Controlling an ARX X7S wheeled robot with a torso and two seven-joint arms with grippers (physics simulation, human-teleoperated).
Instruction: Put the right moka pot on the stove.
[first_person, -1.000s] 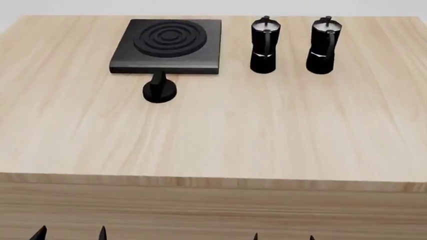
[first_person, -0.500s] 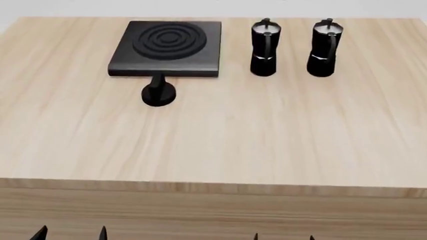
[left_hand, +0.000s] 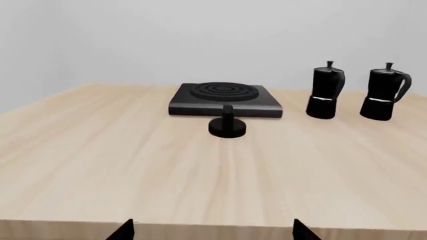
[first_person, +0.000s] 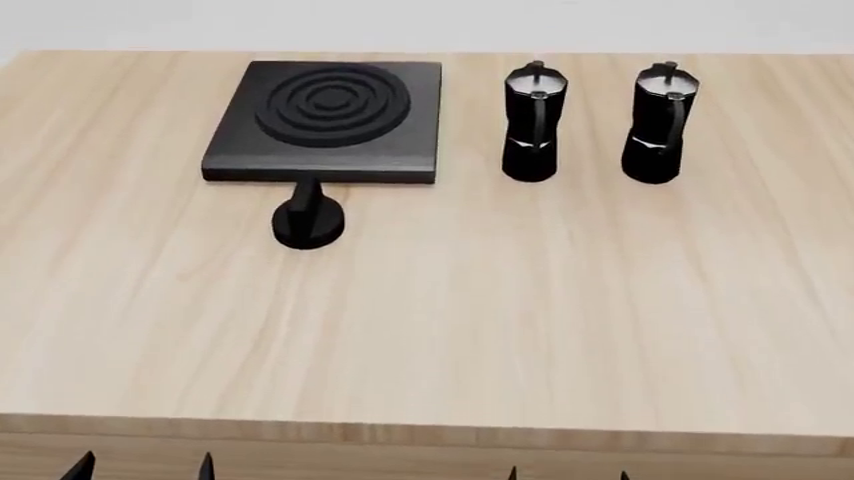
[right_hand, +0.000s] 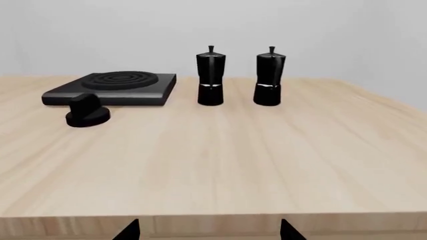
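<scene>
The right moka pot (first_person: 658, 122) stands upright at the far right of the table, also in the left wrist view (left_hand: 383, 92) and the right wrist view (right_hand: 269, 76). The stove (first_person: 327, 121) lies flat at the far left (left_hand: 225, 99) (right_hand: 113, 88). My left gripper (first_person: 142, 467) and right gripper (first_person: 567, 474) sit below the table's front edge, only fingertips showing. Both are open and empty, far from the pot; the tips are wide apart in the left wrist view (left_hand: 210, 231) and the right wrist view (right_hand: 208, 230).
An identical left moka pot (first_person: 533, 122) stands between the stove and the right pot. A black oval knob (first_person: 308, 217) sits in front of the stove. The wooden table (first_person: 534, 320) spreads wide between the grippers and the objects.
The head view has shifted: the table and all objects sit lower in the frame than before, and the front edge has dropped. The fingertips keep their places.
</scene>
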